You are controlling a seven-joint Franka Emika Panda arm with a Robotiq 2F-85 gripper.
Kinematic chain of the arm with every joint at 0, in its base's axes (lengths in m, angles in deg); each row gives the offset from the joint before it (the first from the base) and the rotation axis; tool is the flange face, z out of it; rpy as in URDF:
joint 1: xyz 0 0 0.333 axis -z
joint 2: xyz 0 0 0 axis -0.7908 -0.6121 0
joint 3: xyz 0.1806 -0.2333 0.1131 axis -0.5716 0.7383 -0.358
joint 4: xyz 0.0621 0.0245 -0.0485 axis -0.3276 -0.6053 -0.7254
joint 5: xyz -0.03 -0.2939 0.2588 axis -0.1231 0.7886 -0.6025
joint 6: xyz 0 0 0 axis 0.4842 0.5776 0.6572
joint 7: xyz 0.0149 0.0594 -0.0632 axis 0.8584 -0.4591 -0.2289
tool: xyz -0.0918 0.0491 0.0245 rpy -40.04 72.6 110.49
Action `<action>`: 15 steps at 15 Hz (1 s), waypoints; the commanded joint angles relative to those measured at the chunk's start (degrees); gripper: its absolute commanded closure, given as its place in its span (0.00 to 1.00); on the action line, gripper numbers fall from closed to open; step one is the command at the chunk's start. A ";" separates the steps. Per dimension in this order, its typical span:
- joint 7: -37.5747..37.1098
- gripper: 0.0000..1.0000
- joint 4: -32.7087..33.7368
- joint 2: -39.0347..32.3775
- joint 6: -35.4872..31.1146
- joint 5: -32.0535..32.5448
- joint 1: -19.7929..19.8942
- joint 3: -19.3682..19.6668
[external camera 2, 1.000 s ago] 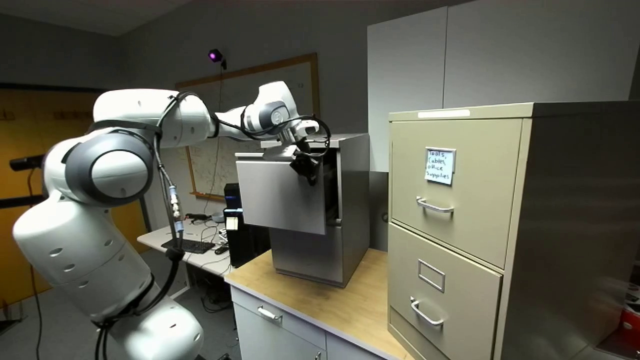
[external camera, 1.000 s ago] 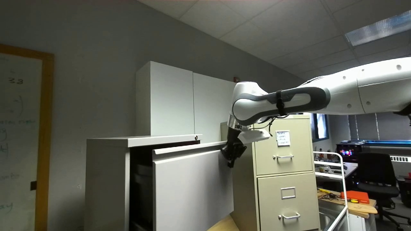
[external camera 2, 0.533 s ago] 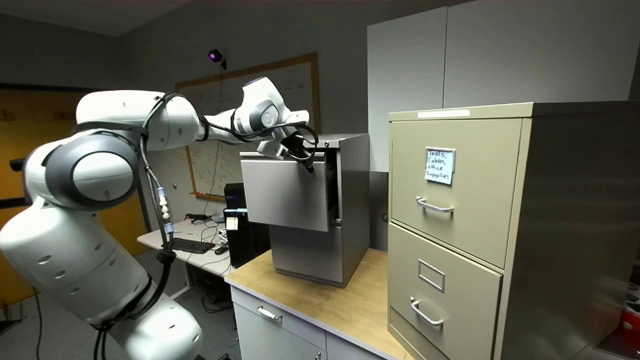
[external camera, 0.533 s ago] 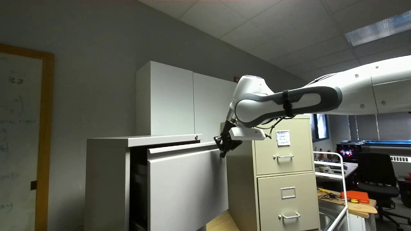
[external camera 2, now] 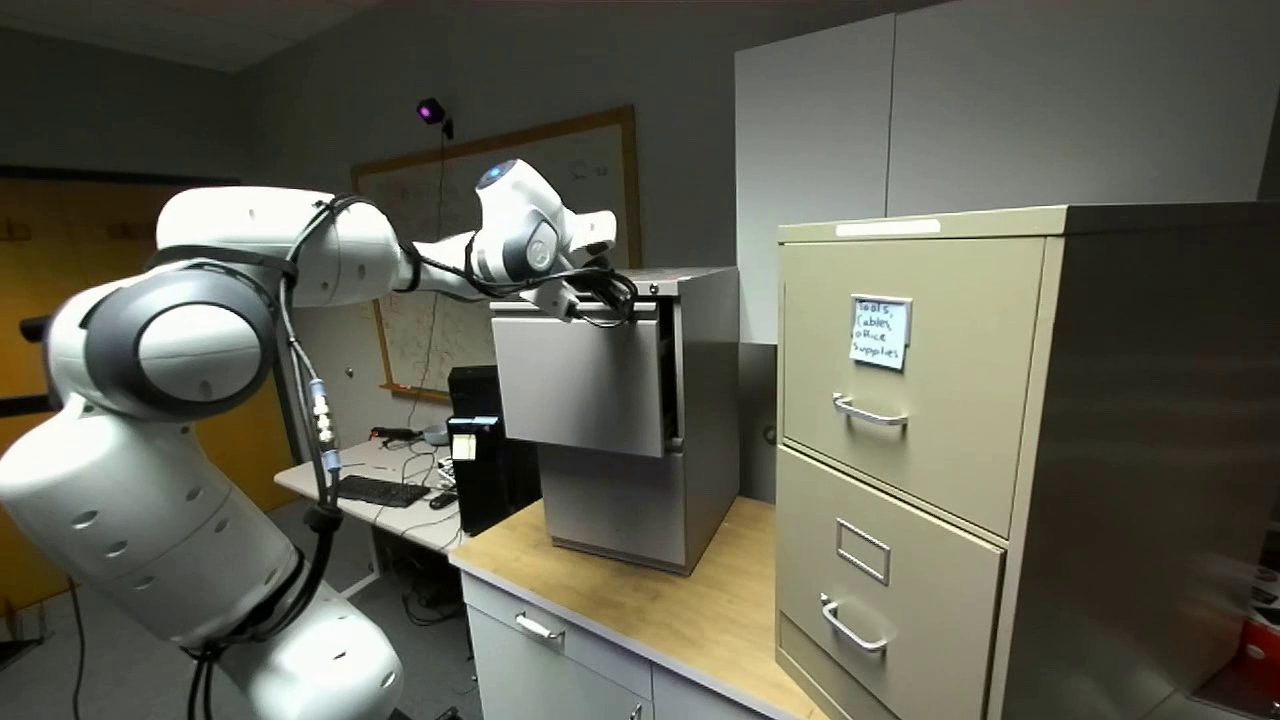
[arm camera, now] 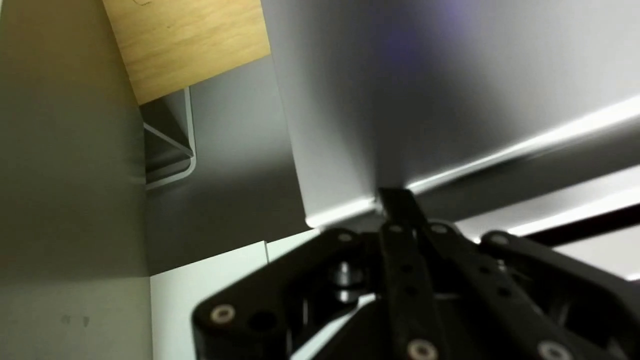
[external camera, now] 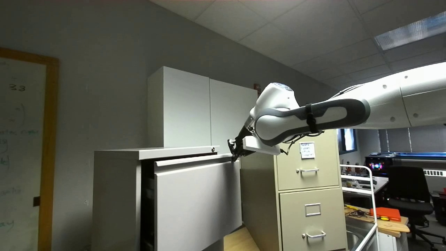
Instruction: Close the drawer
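Note:
The drawer's plain light-grey front shows in both exterior views (external camera: 198, 202) (external camera 2: 580, 385) and fills the upper right of the wrist view (arm camera: 460, 100). It is the upper drawer of the low grey cabinet (external camera: 116, 195) and stands partly open, with a dark gap behind its front. My gripper (arm camera: 395, 197) is shut, its black fingers together with nothing seen between them. Its fingertips are at the top edge of the drawer front, near one end, and appear to touch it. The gripper also shows in both exterior views (external camera: 232, 153) (external camera 2: 605, 300), tilted toward the cabinet.
A narrow beige filing cabinet (external camera: 310, 216) stands close beside the drawer. White wall cupboards (external camera: 186, 111) hang behind. The grey cabinet stands on a wooden countertop (external camera 2: 620, 610). A desk with a keyboard (external camera 2: 380, 490) and a black computer tower (external camera 2: 490, 490) are beyond it.
The drawer front has moved inward toward its cabinet, and the gap has narrowed. My gripper has followed it, tilting and rising to the front's top edge. It has now shut fully.

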 commanded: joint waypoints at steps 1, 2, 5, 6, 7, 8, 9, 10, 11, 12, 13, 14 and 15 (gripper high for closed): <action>0.06 1.00 2.41 -2.67 -3.56 -3.19 0.54 0.11; 0.41 1.00 3.02 -3.71 -4.05 -4.17 0.41 0.30; 1.79 1.00 5.17 -6.77 -5.11 -7.22 -0.37 0.90; 2.19 1.00 6.03 -7.88 -5.43 -8.02 -0.51 1.04; 2.68 1.00 7.22 -9.33 -5.60 -8.90 -0.76 1.22; 3.19 1.00 8.42 -10.58 -5.72 -9.70 -1.03 1.39; 4.06 1.00 9.96 -12.14 -5.83 -10.74 -1.49 1.64; 4.62 1.00 11.22 -13.44 -5.95 -11.41 -1.70 1.76; 5.66 1.00 12.73 -14.89 -5.98 -12.38 -2.06 1.97; 6.55 1.00 14.34 -16.37 -5.90 -13.30 -2.34 2.15; 7.25 1.00 15.92 -17.81 -5.73 -14.03 -2.55 2.32; 8.05 1.00 17.23 -19.00 -5.68 -14.78 -2.76 2.48; 8.58 1.00 18.72 -20.24 -5.38 -15.46 -2.89 2.60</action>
